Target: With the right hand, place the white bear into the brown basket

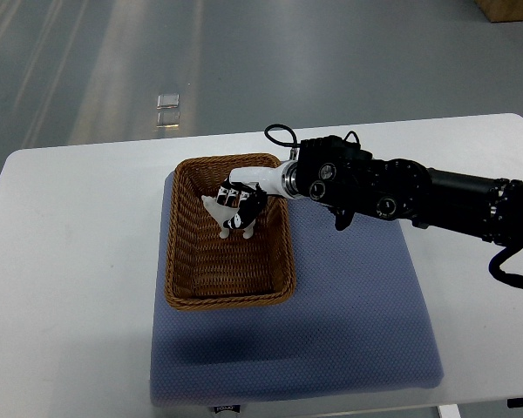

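Observation:
A brown wicker basket (pixel 192 279) rests on the left part of a blue-grey mat. My right arm reaches in from the right edge over the basket's right rim. Its hand (pixel 241 202), with white and black fingers, is curled around the white bear (pixel 220 218) inside the basket's upper half. The bear is small and white; most of it is covered by the fingers, and only its left side and lower part show. I cannot tell whether it touches the basket floor. The left arm does not show.
The blue-grey mat (pixel 349 322) lies on a white table (pixel 70 261), whose far edge borders grey floor. A small clear object (pixel 167 99) lies on the floor beyond the table. A wooden corner (pixel 510 9) shows at the top right.

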Tool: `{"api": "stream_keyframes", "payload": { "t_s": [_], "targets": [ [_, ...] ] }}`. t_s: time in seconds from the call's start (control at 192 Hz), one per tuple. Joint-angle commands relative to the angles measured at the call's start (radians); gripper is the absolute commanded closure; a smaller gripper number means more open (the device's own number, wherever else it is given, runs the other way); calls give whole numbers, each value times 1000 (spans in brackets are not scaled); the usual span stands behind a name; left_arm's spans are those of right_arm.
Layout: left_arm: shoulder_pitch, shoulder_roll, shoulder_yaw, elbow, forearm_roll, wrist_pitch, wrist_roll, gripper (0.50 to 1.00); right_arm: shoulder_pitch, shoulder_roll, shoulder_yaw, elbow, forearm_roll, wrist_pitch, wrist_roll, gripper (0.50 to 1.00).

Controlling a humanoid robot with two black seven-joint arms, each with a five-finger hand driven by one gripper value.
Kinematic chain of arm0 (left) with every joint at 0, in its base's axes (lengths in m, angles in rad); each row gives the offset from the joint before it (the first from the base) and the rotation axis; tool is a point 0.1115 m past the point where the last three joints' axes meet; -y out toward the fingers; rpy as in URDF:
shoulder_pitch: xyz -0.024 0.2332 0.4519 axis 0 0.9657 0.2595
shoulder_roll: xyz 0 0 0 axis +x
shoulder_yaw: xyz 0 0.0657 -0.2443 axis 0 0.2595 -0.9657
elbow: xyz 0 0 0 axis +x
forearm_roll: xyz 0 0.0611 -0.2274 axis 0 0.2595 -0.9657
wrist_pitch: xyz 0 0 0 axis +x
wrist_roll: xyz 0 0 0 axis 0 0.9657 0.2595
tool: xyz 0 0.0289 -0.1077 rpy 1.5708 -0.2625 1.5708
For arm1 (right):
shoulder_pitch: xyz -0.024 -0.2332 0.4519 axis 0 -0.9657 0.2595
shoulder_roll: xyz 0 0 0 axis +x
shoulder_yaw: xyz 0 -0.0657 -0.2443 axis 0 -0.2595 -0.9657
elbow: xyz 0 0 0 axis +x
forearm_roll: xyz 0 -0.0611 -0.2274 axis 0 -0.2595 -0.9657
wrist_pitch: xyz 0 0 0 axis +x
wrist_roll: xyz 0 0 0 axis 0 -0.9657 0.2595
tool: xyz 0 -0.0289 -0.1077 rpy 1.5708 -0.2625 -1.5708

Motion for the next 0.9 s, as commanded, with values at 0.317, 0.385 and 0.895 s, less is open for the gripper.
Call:
{"api": "stream_keyframes", "payload": {
  "t_s": [0.317, 0.385, 0.895],
  "targets": [
    [0, 0, 1, 0, -2, 0, 0, 500, 12, 0, 15, 0, 2, 8, 0, 648],
    [0, 0, -1, 0, -2, 0, 0, 500, 16, 0, 16, 2, 3, 9, 0, 640],
    [0, 0, -1, -2, 0, 0, 0, 500, -148, -100, 595, 0, 22, -87, 112, 607]
  ]
}}
